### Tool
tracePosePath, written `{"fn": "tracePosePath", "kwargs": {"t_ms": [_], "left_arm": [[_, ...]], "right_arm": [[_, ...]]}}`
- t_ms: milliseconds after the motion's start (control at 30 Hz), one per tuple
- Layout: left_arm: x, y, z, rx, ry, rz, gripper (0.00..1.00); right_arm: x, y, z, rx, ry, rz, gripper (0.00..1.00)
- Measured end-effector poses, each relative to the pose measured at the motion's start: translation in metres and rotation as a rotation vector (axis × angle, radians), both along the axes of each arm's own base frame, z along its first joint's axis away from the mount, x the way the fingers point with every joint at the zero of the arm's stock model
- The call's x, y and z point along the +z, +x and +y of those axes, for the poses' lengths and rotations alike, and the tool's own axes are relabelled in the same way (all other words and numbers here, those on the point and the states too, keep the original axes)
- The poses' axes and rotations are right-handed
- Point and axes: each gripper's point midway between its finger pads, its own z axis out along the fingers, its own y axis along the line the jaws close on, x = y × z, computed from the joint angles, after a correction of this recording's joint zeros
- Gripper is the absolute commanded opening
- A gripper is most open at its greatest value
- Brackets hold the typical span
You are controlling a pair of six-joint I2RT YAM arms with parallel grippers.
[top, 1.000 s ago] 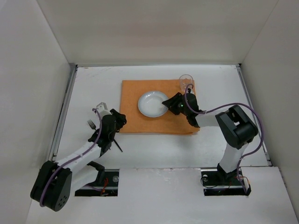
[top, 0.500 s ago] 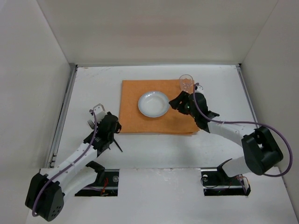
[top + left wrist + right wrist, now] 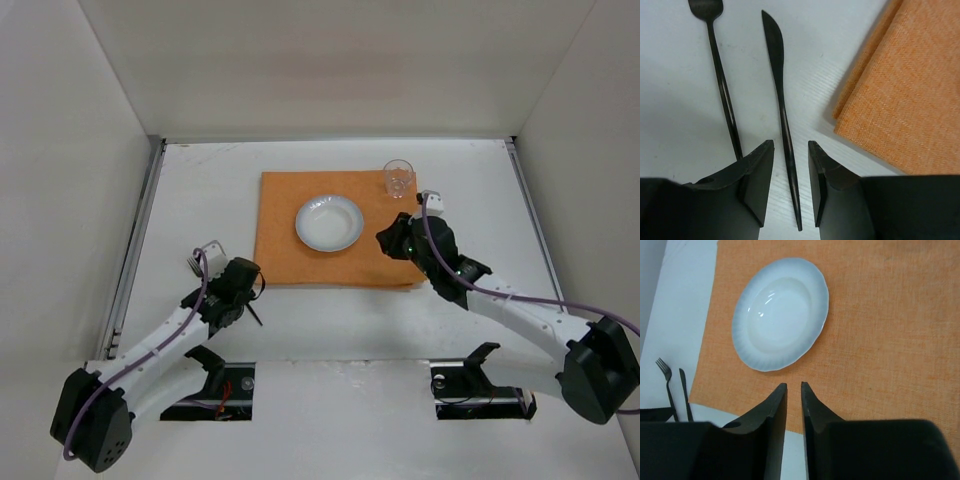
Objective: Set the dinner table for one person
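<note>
White walls are closing in the dinner table (image 3: 480, 180), which is filling the whole floor of the overhead view, with thin rails running along its sides. Far left, a dark fork (image 3: 722, 87) is lying flat on the bare white top, and a dark knife (image 3: 782, 115) is lying just beside it, roughly parallel. The left gripper (image 3: 790, 150) is hovering low over the knife with its jaws moderately apart. They are straddling the handle, and neither finger is clearly touching it. Just to the right, an orange placemat (image 3: 290, 215) is lying flat on the table. A white plate (image 3: 329, 222) is sitting near the placemat's middle. A clear glass (image 3: 399, 178) is standing upright at the placemat's far right corner. The right gripper (image 3: 392, 238) is hanging above the placemat's right part, near the plate. Its jaws are nearly together, leaving only a thin slit and gripping nothing.
</note>
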Motion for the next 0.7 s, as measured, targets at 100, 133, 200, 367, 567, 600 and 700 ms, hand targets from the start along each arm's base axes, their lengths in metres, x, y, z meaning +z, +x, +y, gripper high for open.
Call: {"fn": "tracePosePath", "kwargs": {"t_ms": [100,133,200,367,567,600,700], "left_arm": [[-0.007,-0.006,-0.001,-0.001,0.015,0.035,0.32],[-0.009,-0.007,-0.001,0.001,0.017,0.044,0.32],[-0.012,-0.01,-0.001,0.006,0.024,0.06,0.32],[-0.017,-0.013,0.001,0.024,0.036,0.087,0.32],[-0.021,-0.008,-0.006,0.015,0.045,0.105,0.32],[-0.022,-0.008,-0.007,0.013,0.046,0.109,0.31],[-0.027,-0.008,-0.008,0.012,0.051,0.122,0.3]], "right_arm": [[0.006,0.0,-0.005,-0.008,-0.007,-0.034,0.42],[0.004,-0.001,-0.008,-0.012,-0.009,-0.035,0.43],[-0.001,-0.002,-0.012,-0.012,-0.015,-0.031,0.46],[-0.017,-0.008,-0.014,0.005,-0.025,-0.007,0.48],[-0.018,-0.007,-0.008,0.023,-0.016,-0.015,0.48],[-0.018,-0.008,-0.006,0.029,-0.015,-0.015,0.48],[-0.019,-0.009,-0.002,0.042,-0.013,-0.015,0.48]]}}
